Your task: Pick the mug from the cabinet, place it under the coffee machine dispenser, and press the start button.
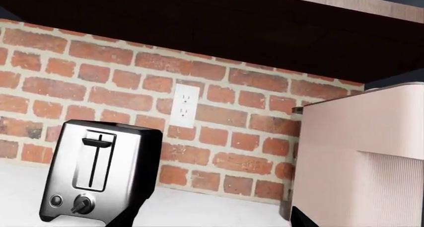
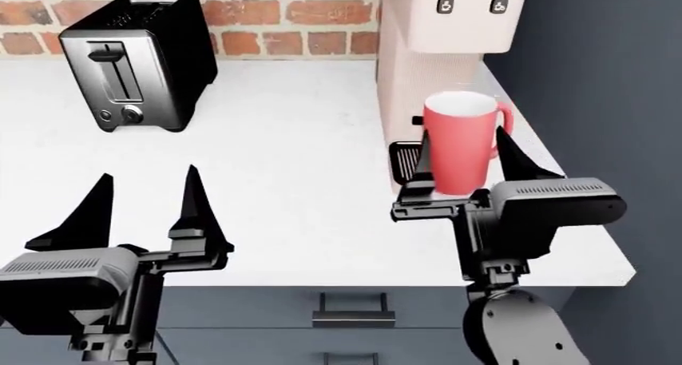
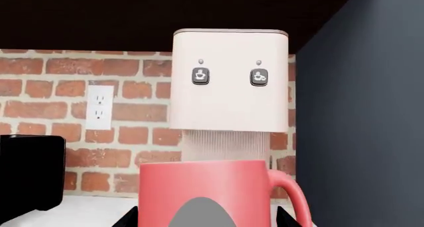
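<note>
A coral-red mug (image 2: 461,145) is held upright between the two dark, tapered fingers of the right gripper (image 2: 461,159), just in front of the coffee machine (image 2: 410,61) at the right end of the white counter (image 2: 287,173). The fingers are closed against the mug's sides, with the loop handle turned away to the right, so that the body can be carried level toward the machine. The mug is seen short of the black drip-tray grille (image 2: 404,161) and not yet under the coffee machine dispenser (image 3: 230,78), the overhanging pale pinkish-beige head on which two dark cup-icon buttons (image 3: 200,76) are set. Which of the two is the start button cannot be told. Whether the mug's base is touching the counter cannot be settled, since it is hidden behind the gripper.

The left gripper (image 2: 144,213) is held spread and empty above the counter near its front edge, well apart from the black-and-chrome toaster (image 2: 133,61), and is judged to be kept clear as a spare hand for the button. The mug appears smooth and matte with a white inside; the machine is rounded and ribbed below its head; the wall behind is red brick (image 1: 119,73), with a white outlet (image 1: 184,106).
</note>
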Motion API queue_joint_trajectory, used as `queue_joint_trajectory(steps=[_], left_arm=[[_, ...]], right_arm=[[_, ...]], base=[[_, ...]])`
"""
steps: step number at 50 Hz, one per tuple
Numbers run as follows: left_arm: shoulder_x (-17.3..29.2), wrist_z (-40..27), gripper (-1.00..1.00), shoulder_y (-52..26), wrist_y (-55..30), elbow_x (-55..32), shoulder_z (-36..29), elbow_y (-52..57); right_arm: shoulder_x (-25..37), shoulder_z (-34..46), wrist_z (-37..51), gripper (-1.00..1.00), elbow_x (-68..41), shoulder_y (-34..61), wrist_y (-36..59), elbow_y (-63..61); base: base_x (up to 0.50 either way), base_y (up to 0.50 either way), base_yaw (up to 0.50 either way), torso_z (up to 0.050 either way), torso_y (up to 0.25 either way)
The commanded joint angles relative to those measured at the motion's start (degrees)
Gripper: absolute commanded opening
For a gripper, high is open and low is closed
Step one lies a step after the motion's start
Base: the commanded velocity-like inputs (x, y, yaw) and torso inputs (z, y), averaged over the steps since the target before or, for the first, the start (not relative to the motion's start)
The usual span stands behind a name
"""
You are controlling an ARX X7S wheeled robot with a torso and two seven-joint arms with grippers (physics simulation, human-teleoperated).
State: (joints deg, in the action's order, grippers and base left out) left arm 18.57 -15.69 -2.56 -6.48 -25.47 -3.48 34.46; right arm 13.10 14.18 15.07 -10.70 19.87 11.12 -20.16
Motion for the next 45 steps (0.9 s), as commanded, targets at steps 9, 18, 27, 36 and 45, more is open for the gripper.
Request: queue_joint_trajectory(steps=[9,18,27,36,45], left_arm=[[0.3,-0.3,1.0,0.2,0.3,0.0,-0.3,-0.1],[0.5,-0.5,1.0,0.0,0.2,-0.3,-0.4,0.0],[0.8,-0.8,1.0,-0.1,0.0,-0.7,-0.3,0.3],[0.9,-0.9,1.0,-0.2,0.1,-0.9,-0.4,0.2],[1.0,-1.0,1.0,-0.3,0.2,-1.0,-0.5,-0.1]], right_arm=[[0.4,0.1,-1.5,-1.0,-0.6,4.2,4.5,4.6],[0.3,-0.5,-1.6,-1.0,-0.5,6.8,3.0,9.5],[-0.2,-0.5,-2.1,-1.0,-0.4,8.2,0.4,15.9],[-1.1,0.1,-3.1,-1.0,0.0,12.3,-2.3,23.3],[-2.2,0.5,-3.9,-1.0,0.7,16.0,-7.0,31.7]], base=[[0.0,0.0,0.0,0.0,0.0],[0.0,0.0,0.0,0.0,0.0],[0.0,0.0,0.0,0.0,0.001],[0.0,0.0,0.0,0.0,0.0],[0.0,0.0,0.0,0.001,0.001]])
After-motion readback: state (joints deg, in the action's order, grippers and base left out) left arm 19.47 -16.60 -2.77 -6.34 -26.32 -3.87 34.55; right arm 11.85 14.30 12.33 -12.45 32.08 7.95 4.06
